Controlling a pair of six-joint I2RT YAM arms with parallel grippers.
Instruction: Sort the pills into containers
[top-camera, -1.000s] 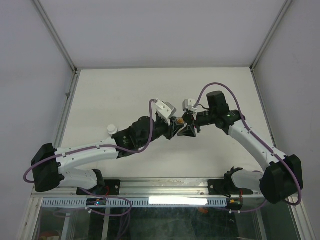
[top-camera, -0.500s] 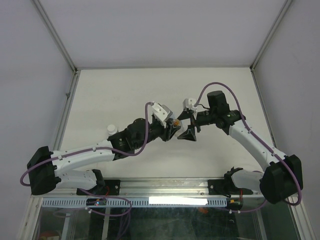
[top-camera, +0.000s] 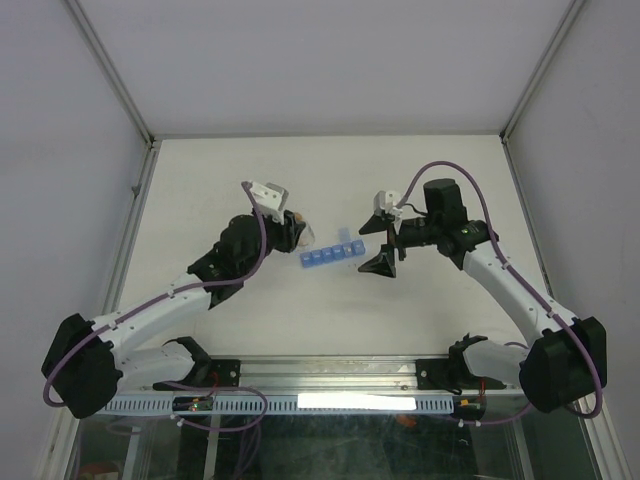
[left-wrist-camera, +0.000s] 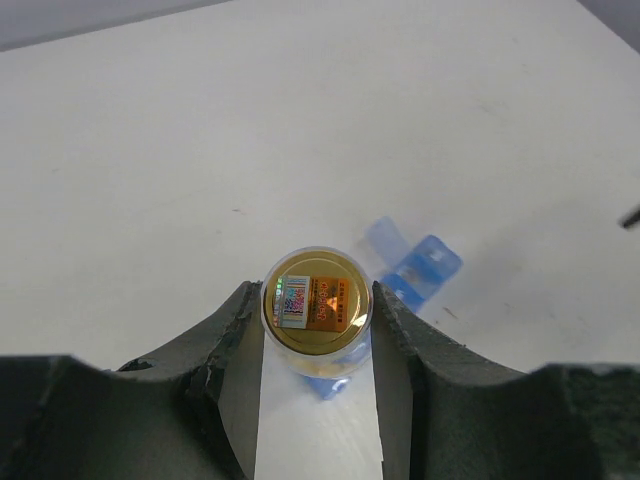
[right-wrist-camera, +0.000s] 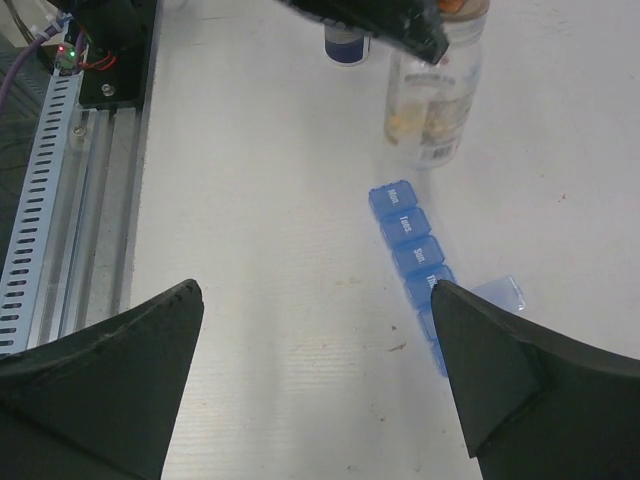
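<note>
A small clear bottle (left-wrist-camera: 317, 303) holding orange-tan pills (right-wrist-camera: 410, 124) sits between the fingers of my left gripper (left-wrist-camera: 315, 295), which is shut on it; both pads press its sides. Its gold end with a sticker faces the left wrist camera. In the top view the left gripper (top-camera: 296, 232) hangs just left of the blue containers strip (top-camera: 334, 255), which lies flat on the table with one lid (right-wrist-camera: 499, 293) flipped open. My right gripper (top-camera: 385, 246) stands wide open and empty at the strip's right end. The strip (right-wrist-camera: 408, 240) runs past its right finger.
Another bottle, with a blue label, stands on the table beyond the held one in the right wrist view. The metal rail (right-wrist-camera: 50, 190) with the arm bases runs along the table's near edge. White walls enclose the table on three sides.
The two grippers, joined over the bottle a second ago, have parted. My left arm swung left with the bottle, uncovering the blue strip. The right gripper opened wide.
</note>
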